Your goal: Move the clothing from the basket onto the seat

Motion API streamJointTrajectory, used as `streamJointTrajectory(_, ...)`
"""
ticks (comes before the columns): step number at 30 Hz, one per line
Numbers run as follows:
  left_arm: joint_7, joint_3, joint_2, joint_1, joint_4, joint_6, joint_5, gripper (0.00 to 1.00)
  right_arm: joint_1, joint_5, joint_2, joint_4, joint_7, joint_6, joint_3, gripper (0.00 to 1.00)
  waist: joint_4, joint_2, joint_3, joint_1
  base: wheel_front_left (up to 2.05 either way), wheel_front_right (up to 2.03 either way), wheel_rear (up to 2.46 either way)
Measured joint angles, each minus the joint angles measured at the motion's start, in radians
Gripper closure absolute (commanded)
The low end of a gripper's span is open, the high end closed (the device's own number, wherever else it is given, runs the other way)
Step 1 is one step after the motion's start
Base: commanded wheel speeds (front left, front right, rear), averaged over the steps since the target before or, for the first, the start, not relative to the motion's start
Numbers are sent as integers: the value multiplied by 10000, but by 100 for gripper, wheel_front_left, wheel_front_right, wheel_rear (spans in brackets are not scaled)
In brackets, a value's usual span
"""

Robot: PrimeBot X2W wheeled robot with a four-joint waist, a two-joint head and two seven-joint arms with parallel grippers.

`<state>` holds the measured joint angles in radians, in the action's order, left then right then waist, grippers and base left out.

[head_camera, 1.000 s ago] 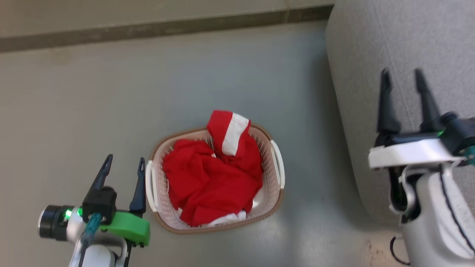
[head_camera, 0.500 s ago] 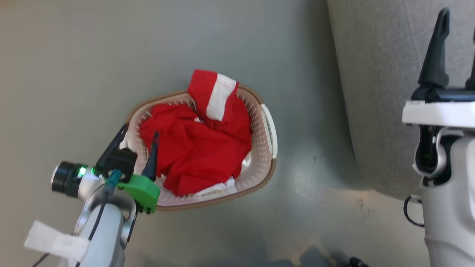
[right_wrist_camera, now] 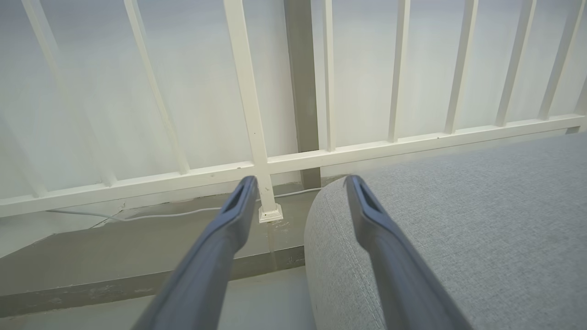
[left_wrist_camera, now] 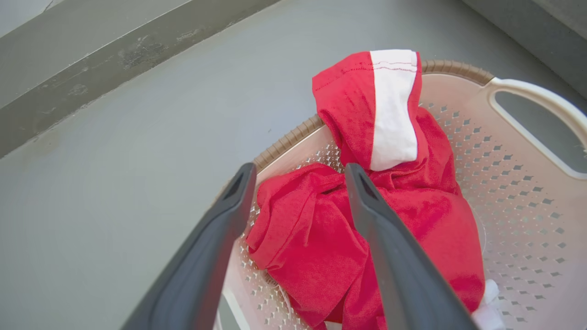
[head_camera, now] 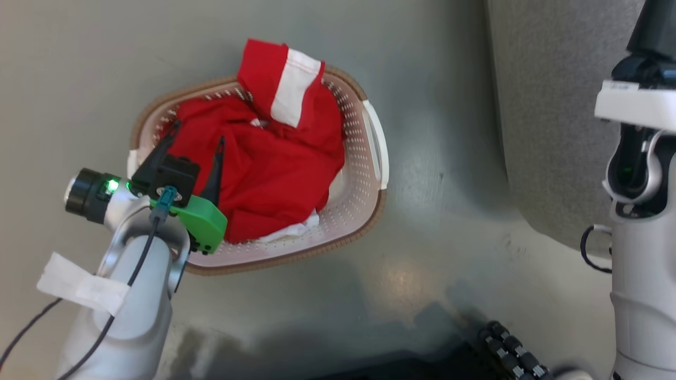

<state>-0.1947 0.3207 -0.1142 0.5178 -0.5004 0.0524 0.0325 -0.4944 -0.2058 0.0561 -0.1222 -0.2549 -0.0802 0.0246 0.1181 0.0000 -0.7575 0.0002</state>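
red clothing (head_camera: 274, 153) lies heaped in the basket (head_camera: 355, 196) and fills most of it. one fold with a white band (head_camera: 293, 87) is draped up over the basket's far rim. the basket stands on the grey floor (head_camera: 79, 63). the seat (head_camera: 549, 132) is off the basket's right side, with a strip of floor between them.

the left gripper (head_camera: 197, 133) is over the basket's left end. its two fingers are spread apart, tips above the red heap just inside the rim. the head view does not show whether the tips touch the cloth. the left wrist view looks along the fingers and shows red folds in the gap between them, with one tip in front of the brown weave of the rim, but contact cannot be told there either. that wrist view also gives what the head view shows only coarsely: stitching on the band, diamond-shaped holes in the basket's wall, the white handle (left_wrist_camera: 532, 94) at the basket's right end, and a bit of white cloth (left_wrist_camera: 486, 311) low beside the red.

the head view cuts the right arm (head_camera: 639, 211) off at the top edge, beyond the basket's right side and over the seat, so the fingers cannot be read there. the right wrist view shows the right gripper (right_wrist_camera: 300, 179) with fingers parted, above the seat's rounded corner. it faces a white railing (right_wrist_camera: 247, 91) and a thin cable (right_wrist_camera: 160, 214) along the foot of the wall.
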Motion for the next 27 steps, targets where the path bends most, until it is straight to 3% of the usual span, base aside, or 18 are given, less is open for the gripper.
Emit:
streamJointTrajectory(19,-98,44,-318,1376,-1741,-17,522,0,-765,-408,-8,-46,0,0,58,0,535,0,-1607,-1,0,0,0)
streamJointTrajectory(27,-102,29,-623,2034,-2336,-451,838,0,-929,-522,-13,-67,0,-13,27,0,730,0,-1998,-1,0,0,0)
